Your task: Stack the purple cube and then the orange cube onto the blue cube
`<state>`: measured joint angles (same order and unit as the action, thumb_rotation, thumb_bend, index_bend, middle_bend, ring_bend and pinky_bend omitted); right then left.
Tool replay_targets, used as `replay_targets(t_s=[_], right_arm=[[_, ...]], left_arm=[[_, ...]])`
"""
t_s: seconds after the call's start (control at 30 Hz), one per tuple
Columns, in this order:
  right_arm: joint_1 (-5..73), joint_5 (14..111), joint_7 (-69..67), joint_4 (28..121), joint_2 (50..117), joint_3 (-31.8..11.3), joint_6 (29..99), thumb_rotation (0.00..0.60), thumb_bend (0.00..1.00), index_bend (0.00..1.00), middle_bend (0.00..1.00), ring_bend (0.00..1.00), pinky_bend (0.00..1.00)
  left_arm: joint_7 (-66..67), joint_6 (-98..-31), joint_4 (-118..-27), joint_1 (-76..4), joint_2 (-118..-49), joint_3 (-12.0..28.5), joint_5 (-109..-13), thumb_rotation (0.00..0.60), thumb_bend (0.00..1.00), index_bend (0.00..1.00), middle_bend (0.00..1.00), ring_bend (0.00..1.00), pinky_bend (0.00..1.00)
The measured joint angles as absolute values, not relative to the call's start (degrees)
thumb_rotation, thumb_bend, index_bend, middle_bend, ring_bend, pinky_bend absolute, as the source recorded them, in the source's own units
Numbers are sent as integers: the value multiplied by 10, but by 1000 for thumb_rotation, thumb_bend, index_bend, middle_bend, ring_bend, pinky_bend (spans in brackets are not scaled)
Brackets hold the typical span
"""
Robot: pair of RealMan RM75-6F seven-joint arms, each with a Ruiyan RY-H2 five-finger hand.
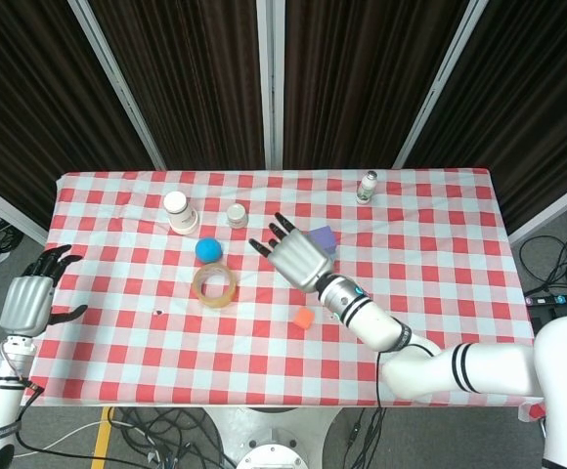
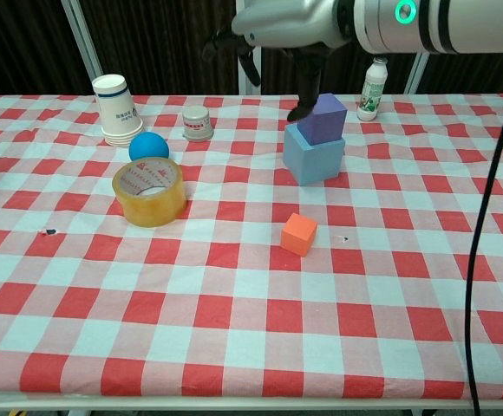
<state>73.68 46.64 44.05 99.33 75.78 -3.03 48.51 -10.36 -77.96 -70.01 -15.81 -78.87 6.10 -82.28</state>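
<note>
Above checkered table (image 2: 234, 347), right hand (image 1: 298, 258) spread, empty

Even, bright overhead light falls on the checked surface (image 2: 234, 347) in both views, leaving only short soft shadows close under the things on it, while the dark curtains (image 1: 362, 78) behind stay dim, focus is sharp throughout, and no glare shows.

The right hand (image 1: 298, 259) has a silver-grey palm shell and black fingers; behind it, a glossy white arm with black bands and a green ring light. The left hand (image 1: 27, 298) looks alike
</note>
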Motion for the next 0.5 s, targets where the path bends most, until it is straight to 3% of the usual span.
replay_targets(t_s=[0.17, 0.5], right_arm=[[712, 559, 380, 992, 744, -5, 439, 600, 84, 155, 353, 94, 0], [680, 668, 283, 949, 747, 27, 365, 600, 91, 159, 365, 94, 0]], left_arm=[[-100, -780, -701, -158, -789, 60, -825, 600, 112, 287, 245, 163, 290], [-98, -778, -697, -159, -792, 59, -824, 600, 111, 287, 245, 162, 290]])
